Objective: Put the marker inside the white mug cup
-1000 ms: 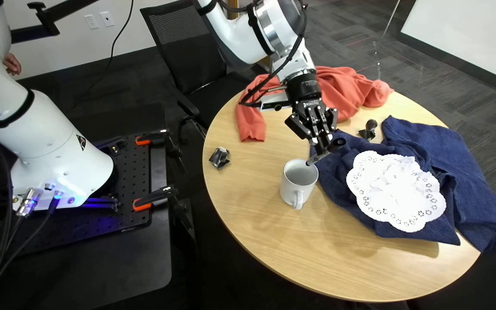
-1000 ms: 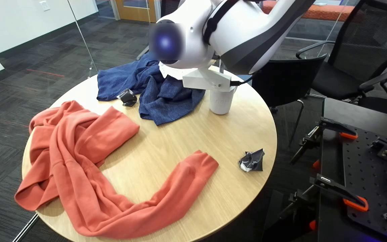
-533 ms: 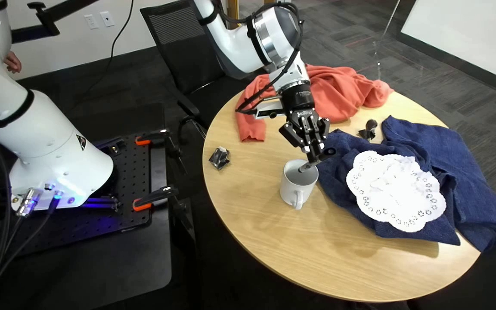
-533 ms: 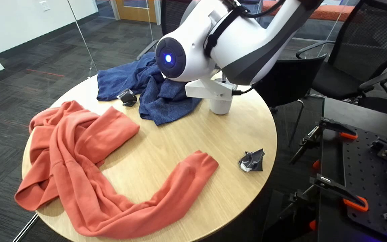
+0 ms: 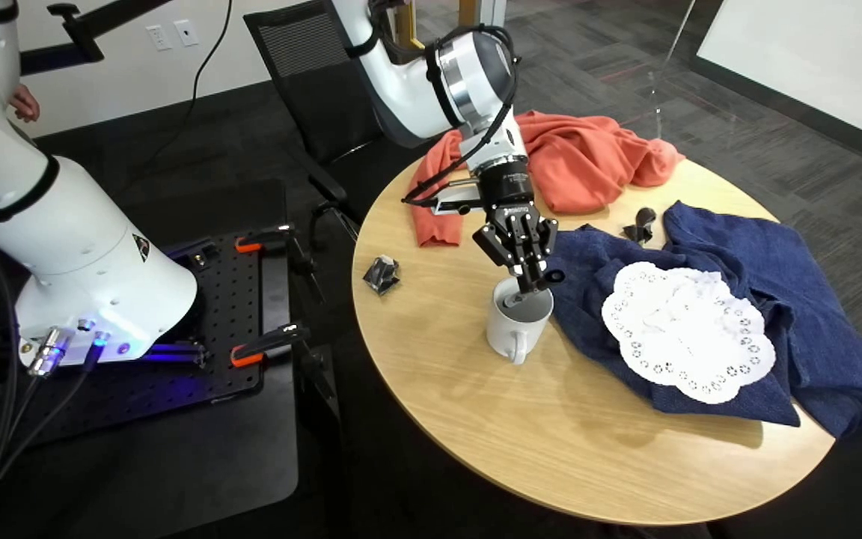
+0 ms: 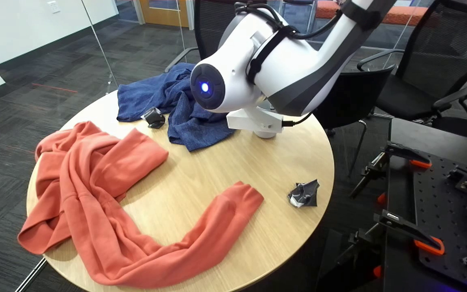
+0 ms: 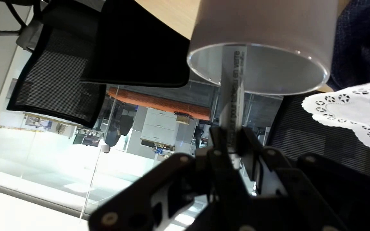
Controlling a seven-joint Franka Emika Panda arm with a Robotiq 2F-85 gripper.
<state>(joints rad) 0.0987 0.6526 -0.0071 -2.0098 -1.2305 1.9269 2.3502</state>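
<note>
The white mug cup [image 5: 509, 333] stands upright on the round table, its handle toward that camera. In the other exterior view only its base [image 6: 265, 135] shows under the wrist mount. My gripper [image 5: 532, 283] is above the mug's mouth, tilted, and shut on the marker [image 5: 513, 300]. The marker's lower end is inside the mug's mouth, near the far inner wall. In the wrist view the printed whitish marker [image 7: 234, 83] runs from my fingertips [image 7: 232, 138] into the mug's opening [image 7: 265, 22]. Its far end is hidden within the mug. My fingers are hidden in an exterior view by the arm.
A dark blue cloth [image 5: 588, 258] lies right beside the mug, with a white lace doily [image 5: 689, 333] on it. An orange garment [image 6: 108, 190] lies behind. Small black lumps [image 5: 381, 274] [image 6: 153, 118] sit on the wooden table [image 5: 431, 359].
My gripper has moved down and toward the mug. The marker's lower end has gone from beside the rim to inside the mug's mouth. The mug has not moved.
</note>
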